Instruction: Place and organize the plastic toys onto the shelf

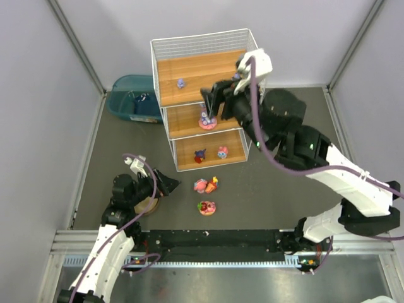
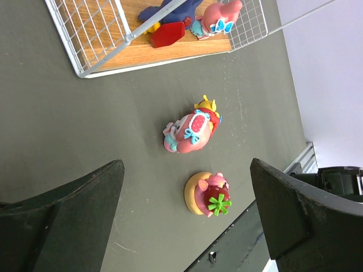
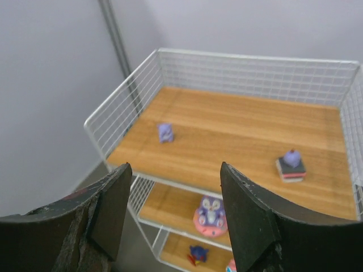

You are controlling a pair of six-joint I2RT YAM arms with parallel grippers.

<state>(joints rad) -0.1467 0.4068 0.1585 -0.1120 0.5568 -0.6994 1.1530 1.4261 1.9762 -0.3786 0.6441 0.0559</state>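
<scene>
Shows the shelf (image 1: 208,68) at the far middle of the dark table (image 1: 284,196), with three wooden boards stepping down toward the arms inside white wire mesh. Carries on the top board a small purple figurine (image 3: 165,132) toward the left and a purple toy on a striped block (image 3: 291,164) toward the right, well apart. Bears on the middle board a purple-eared bunny (image 1: 207,118) seated on a pink disc. Holds on the bottom board a dark blue and red figurine (image 1: 200,155) just beside a pink figurine with a blue bow (image 1: 222,151).

Leaves more toys on the table in front of the shelf: a pink and white figurine (image 2: 187,133) touching a yellow-and-red figurine (image 2: 207,107), and nearer the arms a pink flower-topped disc (image 2: 207,195).

Finds the right gripper (image 1: 211,101) above the middle board, over the bunny, jaws partly apart with nothing between them. Finds the left gripper (image 2: 184,167) low over the table, left of the loose toys, jaws spread wide and empty, with a tan bowl (image 1: 148,205) under its wrist.

Places a teal bin (image 1: 126,98) on the table left of the shelf.
</scene>
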